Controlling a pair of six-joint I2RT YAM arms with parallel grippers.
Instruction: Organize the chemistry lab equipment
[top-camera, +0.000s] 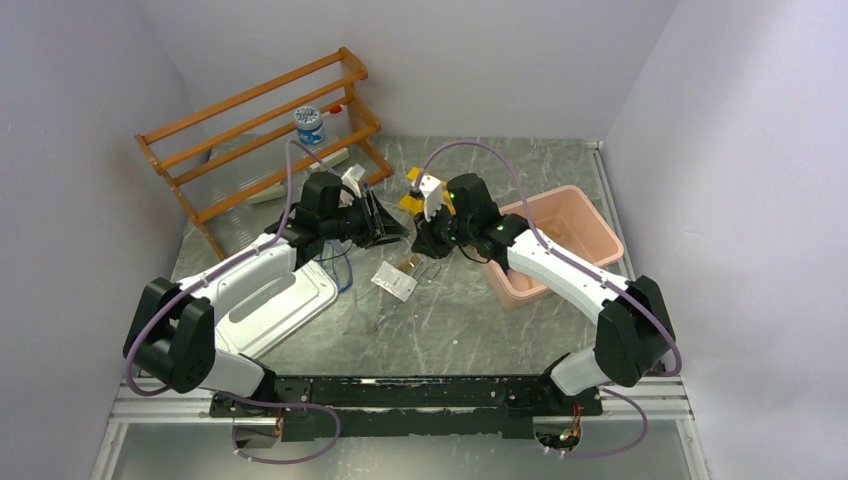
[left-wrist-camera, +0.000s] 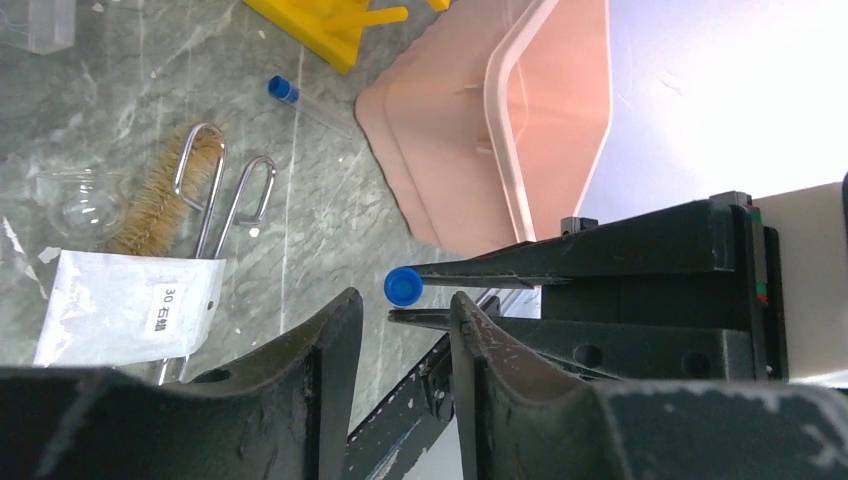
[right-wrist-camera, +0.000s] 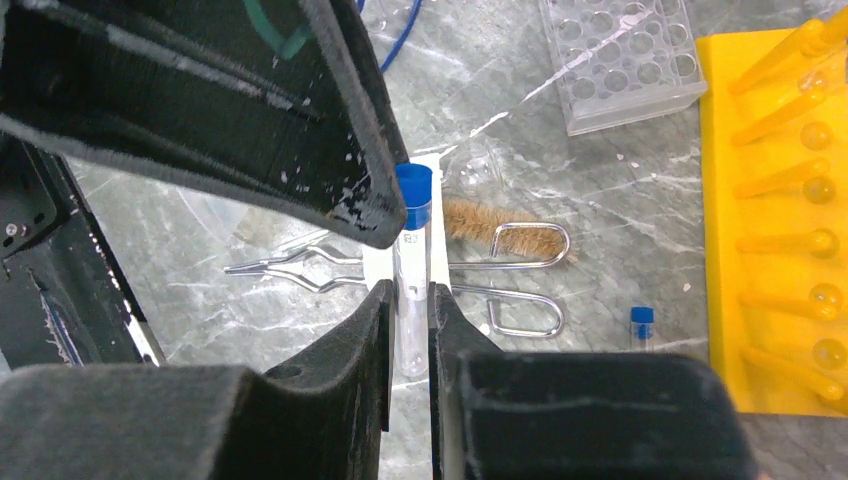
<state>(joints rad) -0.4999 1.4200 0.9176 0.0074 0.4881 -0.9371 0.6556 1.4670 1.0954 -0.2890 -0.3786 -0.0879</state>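
Beside the bristle brush (left-wrist-camera: 160, 190), a white packet (left-wrist-camera: 130, 305) labelled "30"

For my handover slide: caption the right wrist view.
Right gripper pinches a blue-capped clear tube; left gripper at its cap.

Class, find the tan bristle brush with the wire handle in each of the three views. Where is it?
Top external: the brush, mid-table, beside the white packet.
Left wrist: upper left, above the white packet.
Right wrist: centre, just right of the held tube.
Shared landmark: the yellow rack.
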